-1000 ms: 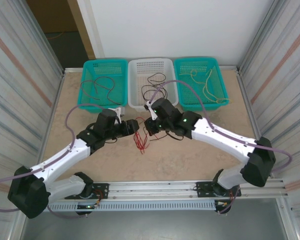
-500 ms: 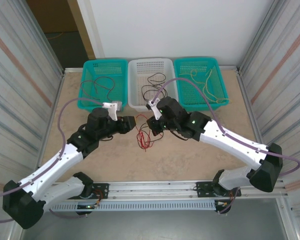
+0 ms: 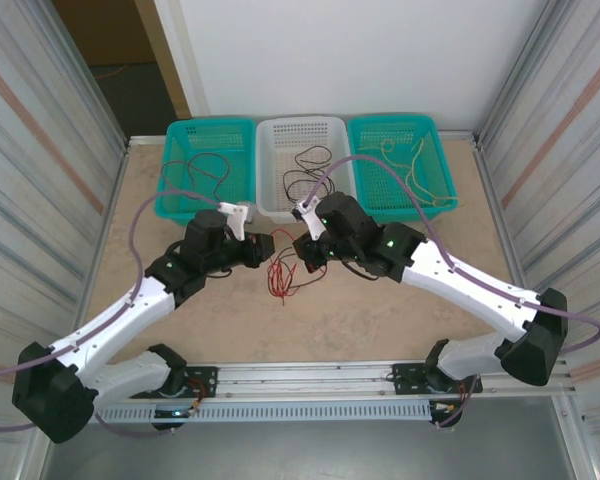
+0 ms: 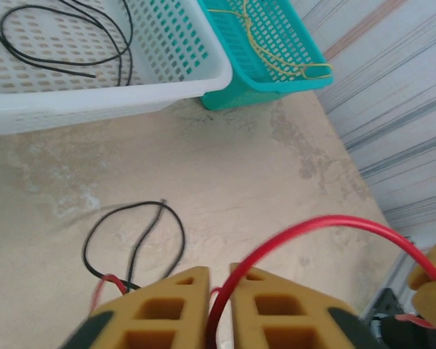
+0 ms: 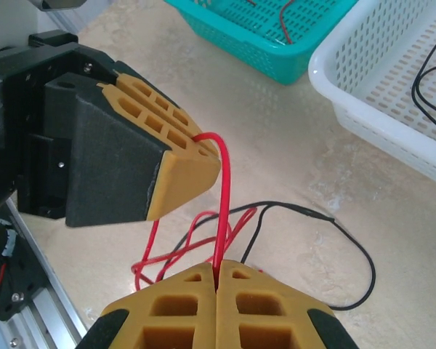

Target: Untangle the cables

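A red cable (image 5: 222, 196) arcs slack between my two grippers over the middle of the table. My right gripper (image 5: 216, 270) is shut on it, and my left gripper (image 5: 203, 156) is closing around the same strand just beside, slightly lower. In the left wrist view the red cable (image 4: 312, 229) arcs rightward out of the narrow gap of my left gripper (image 4: 219, 273). More red loops tangled with a black cable (image 5: 327, 218) lie on the table below. From above, the left gripper (image 3: 265, 250) and right gripper (image 3: 305, 252) nearly touch, and red loops (image 3: 280, 278) hang under them.
Three baskets line the far edge. The left teal basket (image 3: 208, 165) holds dark and red wires, the white basket (image 3: 305, 170) holds black ones, and the right teal basket (image 3: 400, 165) holds yellow ones. A metal rail (image 3: 310, 385) runs along the near edge, with corrugated walls on both sides.
My left jaws have nearly closed around the red cable. The left arm shifted a little and the right arm drew slightly back, keeping its grip.
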